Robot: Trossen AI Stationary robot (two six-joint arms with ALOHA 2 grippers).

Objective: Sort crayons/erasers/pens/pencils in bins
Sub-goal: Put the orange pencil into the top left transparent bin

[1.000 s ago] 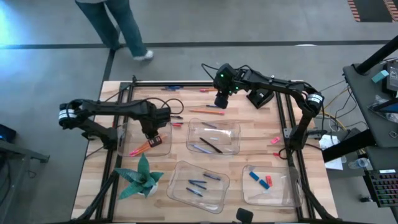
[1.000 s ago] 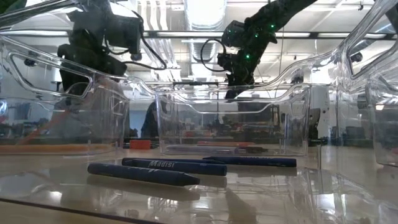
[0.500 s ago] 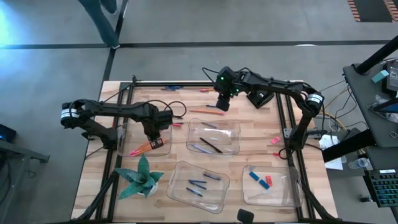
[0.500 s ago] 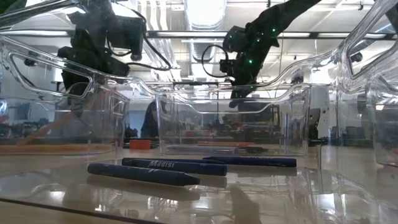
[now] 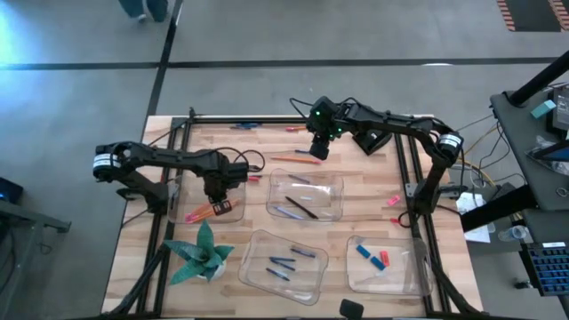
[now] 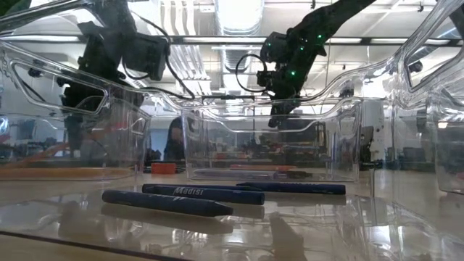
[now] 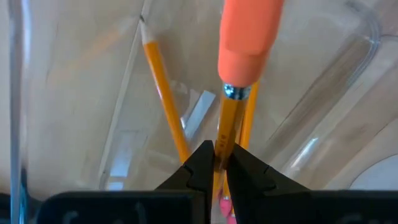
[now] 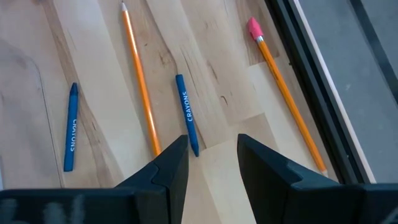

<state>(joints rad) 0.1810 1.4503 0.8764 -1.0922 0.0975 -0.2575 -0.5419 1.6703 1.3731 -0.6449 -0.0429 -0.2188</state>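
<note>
- Crayon point(image 8: 187, 114) lies on the bench, lower centre of the right wrist view, its long axis running up the frame, near end just ahead of the gap between the jaws; a pencil point(image 8: 139, 86) lies just beside it, to its left.
- Right gripper point(image 5: 318, 148), upper centre of the high view, is nearer; jaws apart, empty.
- Left gripper point(image 5: 218, 189), centre left, over the pencil bin point(image 5: 233, 213); jaws nearly closed, pinching a pencil point(image 7: 231, 121) with pink eraser cap.

Pencil point(image 7: 231, 127) lower end: hidden behind the left pincer point(image 7: 218, 163) tips.
Person point(image 5: 142, 8): cut off by the high view's top edge.
Bin point(image 6: 72, 138) contents: blurred.
</note>
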